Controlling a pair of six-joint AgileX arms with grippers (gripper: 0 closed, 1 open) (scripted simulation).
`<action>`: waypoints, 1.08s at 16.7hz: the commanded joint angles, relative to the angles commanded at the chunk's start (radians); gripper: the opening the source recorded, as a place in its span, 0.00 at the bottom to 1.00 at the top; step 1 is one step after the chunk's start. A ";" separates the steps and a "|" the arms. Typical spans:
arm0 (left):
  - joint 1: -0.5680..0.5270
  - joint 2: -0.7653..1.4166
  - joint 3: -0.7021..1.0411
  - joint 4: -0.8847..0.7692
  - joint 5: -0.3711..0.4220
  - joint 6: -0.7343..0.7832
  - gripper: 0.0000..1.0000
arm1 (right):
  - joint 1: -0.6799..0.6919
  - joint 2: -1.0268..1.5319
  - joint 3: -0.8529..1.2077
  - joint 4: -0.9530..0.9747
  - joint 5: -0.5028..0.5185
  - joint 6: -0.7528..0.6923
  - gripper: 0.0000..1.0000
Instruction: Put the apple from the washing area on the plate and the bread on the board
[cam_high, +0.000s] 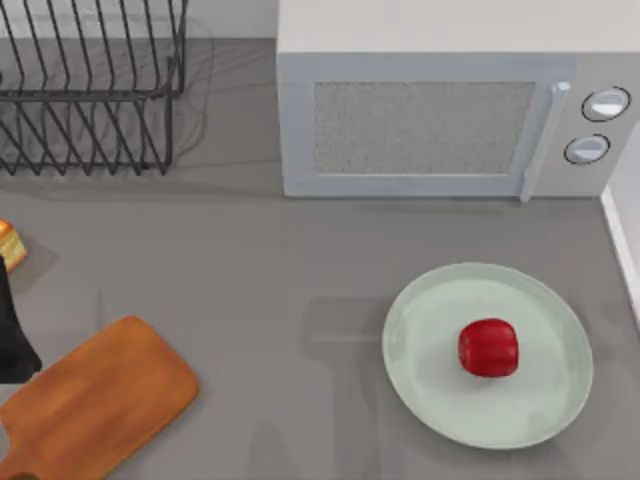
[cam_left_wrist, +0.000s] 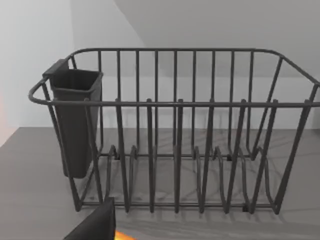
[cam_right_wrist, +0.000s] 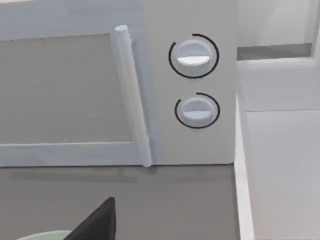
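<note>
The red apple (cam_high: 488, 348) rests on the pale green plate (cam_high: 430, 400) at the table's right. At the far left edge lies the toasted bread (cam_high: 8, 243), with my left arm (cam_high: 15, 330) just below it and beside the wooden board (cam_high: 95, 400). The left wrist view shows one dark finger (cam_left_wrist: 95, 222) with an orange sliver of bread (cam_left_wrist: 124, 235) next to its tip; nothing is clamped. My right gripper is parked near the plate, with one finger (cam_right_wrist: 95, 222) and a bit of plate rim (cam_right_wrist: 42, 235) in sight and nothing held.
A black wire dish rack (cam_high: 90, 90) with a cutlery cup (cam_left_wrist: 75, 120) stands at the back left. A white microwave (cam_high: 450, 110) with two knobs fills the back right. A white wall edge (cam_high: 620, 250) bounds the right side.
</note>
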 joint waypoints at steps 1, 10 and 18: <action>0.000 0.000 0.000 0.000 0.000 0.000 1.00 | -0.026 -0.073 -0.068 0.058 0.000 -0.027 1.00; 0.000 0.000 0.000 0.000 0.000 0.000 1.00 | -0.116 -0.284 -0.273 0.248 0.000 -0.119 1.00; 0.014 0.216 0.174 -0.118 -0.001 0.142 1.00 | -0.116 -0.284 -0.273 0.248 0.000 -0.119 1.00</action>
